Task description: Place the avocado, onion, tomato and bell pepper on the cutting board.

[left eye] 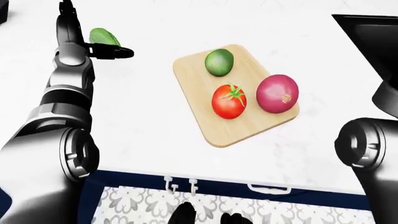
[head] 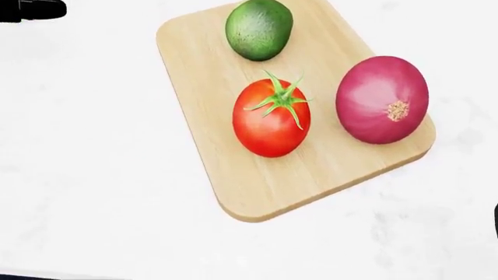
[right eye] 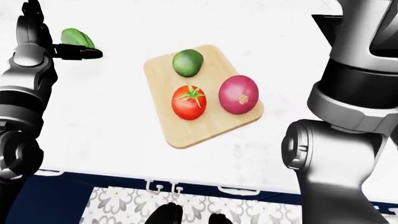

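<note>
The wooden cutting board [head: 202, 70] lies on the white counter. On it are a green avocado [head: 259, 29] at the top, a red tomato [head: 271, 119] in the middle and a red onion [head: 382, 99] to the right. In the left-eye view a green bell pepper [left eye: 102, 36] sits off the board at the upper left. My left hand [left eye: 115, 51] is right beside it, black fingers stretched straight along its lower side. No finger curls round the pepper. My right arm [right eye: 348, 93] rises at the right, its hand out of every view.
The counter [left eye: 143, 121] ends at a near edge low in the eye views, with dark drawer fronts and handles [left eye: 180, 185] under it. A black appliance [left eye: 367, 32] stands at the top right of the left-eye view.
</note>
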Tool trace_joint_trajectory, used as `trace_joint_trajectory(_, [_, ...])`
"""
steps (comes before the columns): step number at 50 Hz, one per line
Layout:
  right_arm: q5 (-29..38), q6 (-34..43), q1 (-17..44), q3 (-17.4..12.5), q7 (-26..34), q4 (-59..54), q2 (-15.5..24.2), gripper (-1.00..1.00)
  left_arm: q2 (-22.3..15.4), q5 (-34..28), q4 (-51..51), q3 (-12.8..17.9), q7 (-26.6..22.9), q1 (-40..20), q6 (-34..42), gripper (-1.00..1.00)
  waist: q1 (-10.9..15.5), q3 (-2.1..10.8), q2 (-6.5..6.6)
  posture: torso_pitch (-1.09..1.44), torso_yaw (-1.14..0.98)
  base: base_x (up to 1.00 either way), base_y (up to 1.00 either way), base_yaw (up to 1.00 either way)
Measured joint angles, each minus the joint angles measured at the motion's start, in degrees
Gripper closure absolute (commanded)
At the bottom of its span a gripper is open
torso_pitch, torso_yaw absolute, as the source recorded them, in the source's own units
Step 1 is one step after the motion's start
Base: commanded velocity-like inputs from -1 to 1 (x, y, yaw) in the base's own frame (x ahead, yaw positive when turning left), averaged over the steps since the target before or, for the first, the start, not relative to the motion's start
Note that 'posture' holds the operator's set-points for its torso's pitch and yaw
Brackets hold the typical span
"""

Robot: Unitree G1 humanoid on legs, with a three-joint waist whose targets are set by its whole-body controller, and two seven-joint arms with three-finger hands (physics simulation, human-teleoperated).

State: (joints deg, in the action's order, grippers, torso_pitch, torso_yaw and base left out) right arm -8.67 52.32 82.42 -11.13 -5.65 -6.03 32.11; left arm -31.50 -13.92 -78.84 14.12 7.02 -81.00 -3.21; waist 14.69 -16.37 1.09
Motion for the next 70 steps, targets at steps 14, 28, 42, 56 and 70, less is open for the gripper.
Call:
trace_joint_trajectory(14, [0.04,-0.79,-1.05,0.40,-0.26,-1.19,-1.06,-1.00,-0.06,-0.57,0.04,-0.18,0.99,-0.51,-0.27,-1.00,0.26,-3.82,0.08,0.48,0.23,0.00,0.00,0.00])
trace_joint_trajectory(28, [-1.37,2.28,-2.66,-0.84,-0.63,3.08,0.33,-1.00,-0.48,-1.52,0.54,-0.26,1.79,-0.90,-1.45,-0.08,0.65,-5.31,0.11,0.48,0.23,0.00,0.00,0.00])
trace_joint_trajectory(42, [-1.70,1.39,-3.11,-0.18,-1.28,2.13,0.13,-1.00,-0.44,-1.84,1.25,0.15,4.65,-1.01,-3.11,0.78,0.90,-5.10,0.46,0.48,0.23,0.00,0.00,0.00])
trace_joint_trajectory(56, [-2.48,3.28,-3.41,-1.12,-1.41,4.63,1.32,-1.00,-0.25,-2.76,0.81,-0.48,3.27,-2.24,-2.95,1.00,0.84,-5.08,0.36,0.48,0.23,0.00,0.00,0.00])
trace_joint_trajectory(70, [-3.93,5.38,-4.61,-1.89,-1.81,7.51,1.93,-1.00,-0.14,-2.37,0.74,-1.64,-2.45,-5.23,-2.75,1.00,1.35,-6.43,-0.31,0.48,0.23,0.00,0.00,0.00])
